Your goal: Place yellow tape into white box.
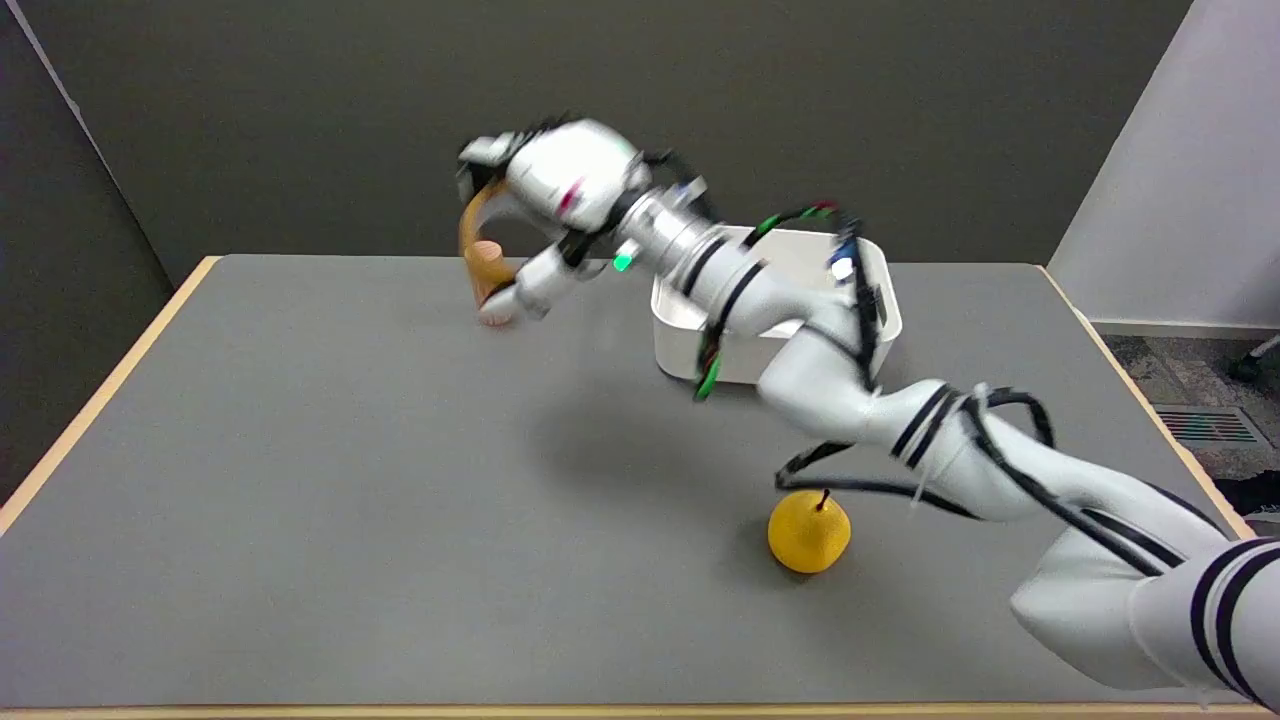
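My right hand (550,190) is raised over the far middle of the table, left of the white box (880,290). It grips the yellow tape (484,262), a tan-yellow ring standing on edge, with fingers over its top and the thumb (525,288) under it. The hand covers the right part of the ring. The tape is level with the table's far edge, and its lower edge is clear of the tabletop. The white box is open at the top and my forearm crosses in front of it, hiding most of its inside.
A yellow pear-like fruit (808,532) with a dark stem lies on the grey table (300,480) near the front right, just under my arm. The table has a wooden edge (100,400). A dark wall stands behind.
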Robot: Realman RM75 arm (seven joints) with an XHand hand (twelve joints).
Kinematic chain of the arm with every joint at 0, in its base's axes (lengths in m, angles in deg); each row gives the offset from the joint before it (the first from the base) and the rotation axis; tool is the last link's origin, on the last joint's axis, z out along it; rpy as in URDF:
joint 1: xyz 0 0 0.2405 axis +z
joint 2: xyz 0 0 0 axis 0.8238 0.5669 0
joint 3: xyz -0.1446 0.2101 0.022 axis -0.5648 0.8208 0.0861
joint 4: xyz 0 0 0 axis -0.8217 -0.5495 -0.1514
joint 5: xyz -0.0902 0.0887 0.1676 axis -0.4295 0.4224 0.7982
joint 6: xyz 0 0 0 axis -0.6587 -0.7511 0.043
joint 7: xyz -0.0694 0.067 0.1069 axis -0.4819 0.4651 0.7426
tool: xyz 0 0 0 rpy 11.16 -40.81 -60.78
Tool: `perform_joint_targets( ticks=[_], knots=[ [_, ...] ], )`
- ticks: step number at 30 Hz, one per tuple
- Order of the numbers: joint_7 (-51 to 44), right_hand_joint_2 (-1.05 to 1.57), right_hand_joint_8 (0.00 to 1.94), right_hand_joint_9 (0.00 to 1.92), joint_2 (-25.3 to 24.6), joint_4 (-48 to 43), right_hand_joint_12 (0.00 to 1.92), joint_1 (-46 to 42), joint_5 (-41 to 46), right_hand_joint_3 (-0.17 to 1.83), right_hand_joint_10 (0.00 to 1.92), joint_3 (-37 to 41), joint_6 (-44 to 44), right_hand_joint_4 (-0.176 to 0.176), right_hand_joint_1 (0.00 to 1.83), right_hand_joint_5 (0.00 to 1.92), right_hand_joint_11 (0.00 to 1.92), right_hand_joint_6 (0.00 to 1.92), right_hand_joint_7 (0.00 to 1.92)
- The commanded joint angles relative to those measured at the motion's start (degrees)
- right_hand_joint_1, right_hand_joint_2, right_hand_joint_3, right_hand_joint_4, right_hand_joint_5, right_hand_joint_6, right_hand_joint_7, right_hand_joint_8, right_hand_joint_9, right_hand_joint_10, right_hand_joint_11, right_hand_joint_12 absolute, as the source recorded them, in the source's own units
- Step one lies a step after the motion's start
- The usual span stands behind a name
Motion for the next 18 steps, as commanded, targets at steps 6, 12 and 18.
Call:
perform_joint_targets(
  ticks=[6, 12, 18],
  knots=[
    [-19.46, 0.98, 1.35, 0.87, 11.84, 8.63, 1.87, -5.16, 0.38, 0.55, 1.39, 24.09, 6.01, -0.032, 1.17, 0.66, 0.88, 1.56, 0.88],
    [-19.11, 0.98, 1.34, 0.86, 16.02, 12.40, 1.86, -7.80, 3.02, 0.55, 1.39, 15.29, 5.16, -0.036, 1.17, 0.66, 0.88, 1.56, 0.88],
    [-19.11, 0.97, 1.33, 0.86, 20.16, 10.48, 1.87, -14.62, 9.28, 0.56, 1.39, 13.53, -2.97, -0.051, 1.18, 0.66, 0.90, 1.56, 0.90]
  ],
)
